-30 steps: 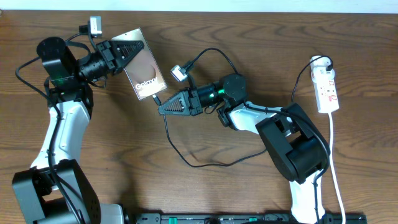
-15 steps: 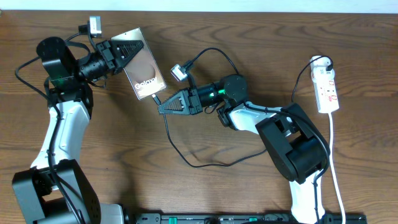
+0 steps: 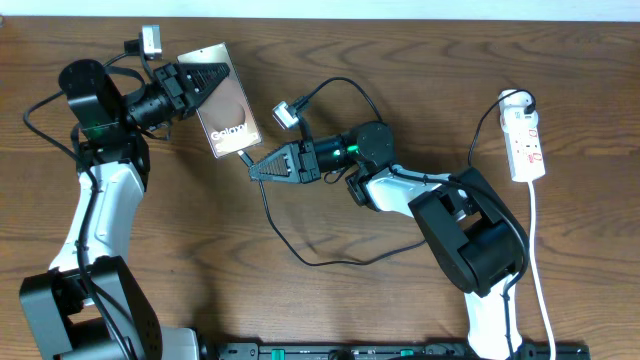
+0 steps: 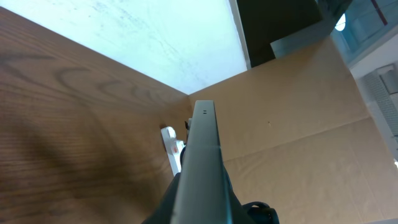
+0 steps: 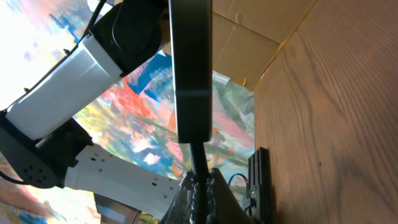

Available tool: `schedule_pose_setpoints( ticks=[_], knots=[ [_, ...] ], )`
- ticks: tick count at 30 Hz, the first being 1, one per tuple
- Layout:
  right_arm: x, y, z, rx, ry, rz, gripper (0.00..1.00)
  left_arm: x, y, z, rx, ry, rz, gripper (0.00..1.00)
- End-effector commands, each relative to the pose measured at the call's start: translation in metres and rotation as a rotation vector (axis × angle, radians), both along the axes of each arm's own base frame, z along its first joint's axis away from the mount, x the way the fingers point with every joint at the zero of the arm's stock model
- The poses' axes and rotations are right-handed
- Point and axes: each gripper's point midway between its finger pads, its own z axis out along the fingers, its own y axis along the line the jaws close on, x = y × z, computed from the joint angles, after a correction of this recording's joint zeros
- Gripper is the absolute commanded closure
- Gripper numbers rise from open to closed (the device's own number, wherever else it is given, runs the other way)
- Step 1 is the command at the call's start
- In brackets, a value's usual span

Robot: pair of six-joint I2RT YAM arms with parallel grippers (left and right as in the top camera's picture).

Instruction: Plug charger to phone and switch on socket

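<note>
- At the upper left of the overhead view, the left hand (image 3: pixel 205 82) is clamped on the upper end of the phone (image 3: pixel 232 125).
- The phone lies slantwise, its glossy face up. Its white "Galaxy" label is near the lower end, which points towards the middle of the frame.
- In the left wrist view the phone (image 4: pixel 202 155) shows edge-on, a thin grey slab running up from the bottom centre.
- Just right of the phone's lower end, the right hand (image 3: pixel 257 170) is closed tight on the plug end of the charger (image 3: pixel 330 264).
- The charger's tip touches the phone's lower edge. How far in it sits cannot be told.
- In the right wrist view the charger (image 5: pixel 197 155) rises from between the fingers (image 5: pixel 214 190) into the phone's (image 5: pixel 191 62) dark end.
- The thin black cable loops down across the brown bench (image 3: pixel 200 250) in the lower middle.
- At the far right lies the white socket (image 3: pixel 527 140), well apart from both hands.
</note>
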Motion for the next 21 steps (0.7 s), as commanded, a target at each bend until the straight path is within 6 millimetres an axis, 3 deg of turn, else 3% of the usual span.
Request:
schedule_pose_setpoints(
  ticks=[1, 9, 21],
  knots=[
    [0.021, 0.004, 0.016, 0.061, 0.013, -0.116, 0.99, -0.005, -0.007, 0.006, 0.009, -0.032, -0.036, 0.93],
    [0.026, 0.005, 0.019, 0.074, 0.022, -0.147, 0.99, 0.007, -0.024, 0.004, 0.022, -0.028, 0.013, 0.93],
    [0.031, 0.003, 0.019, 0.079, 0.026, -0.168, 0.99, 0.009, -0.023, 0.004, 0.024, -0.028, 0.031, 0.93]
  ],
)
